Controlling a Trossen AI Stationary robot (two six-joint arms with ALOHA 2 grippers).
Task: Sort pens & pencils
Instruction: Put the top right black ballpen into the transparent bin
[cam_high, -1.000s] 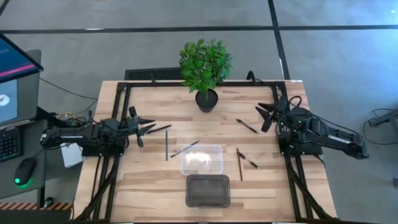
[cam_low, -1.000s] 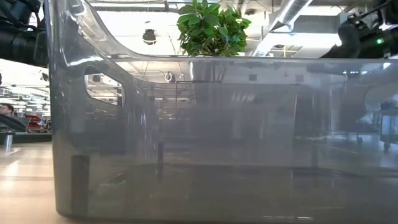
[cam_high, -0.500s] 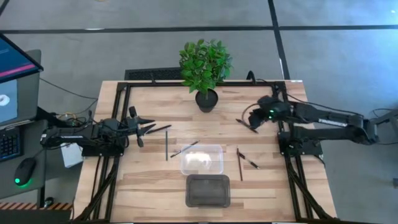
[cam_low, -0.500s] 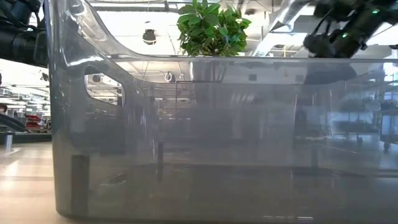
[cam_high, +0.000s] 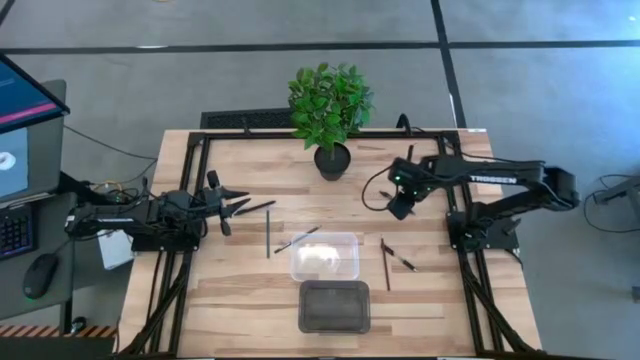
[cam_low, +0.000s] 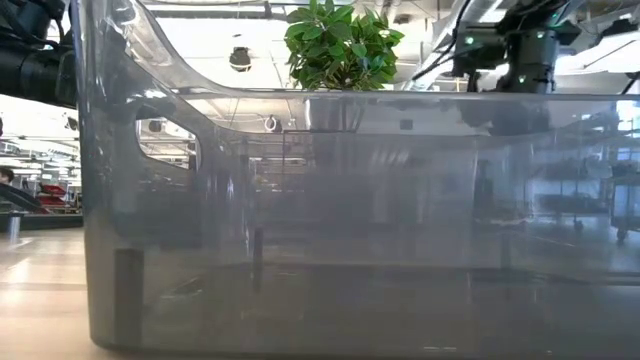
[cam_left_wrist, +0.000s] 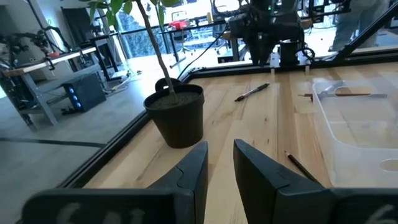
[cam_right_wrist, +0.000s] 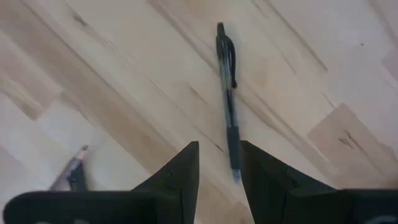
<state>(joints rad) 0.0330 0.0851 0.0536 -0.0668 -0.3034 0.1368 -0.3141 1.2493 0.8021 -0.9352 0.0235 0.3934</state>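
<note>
At frame center a clear tub (cam_high: 325, 257) sits above a dark tub (cam_high: 334, 306), contents indiscernible, pens and pencils (cam_high: 386, 265) scattered around them, while the right gripper (cam_high: 398, 205), jaws narrowly parted, hovers over a pen (cam_right_wrist: 228, 99) and the left gripper (cam_high: 232, 203) waits, slightly open, at left.

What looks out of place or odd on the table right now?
Nothing is spilled or visibly damaged. The pens and pencils lie scattered at mixed angles around the clear bin, not yet sorted. The right gripper hangs, jaws apart, over one pen; the left gripper waits at the left side.
</note>
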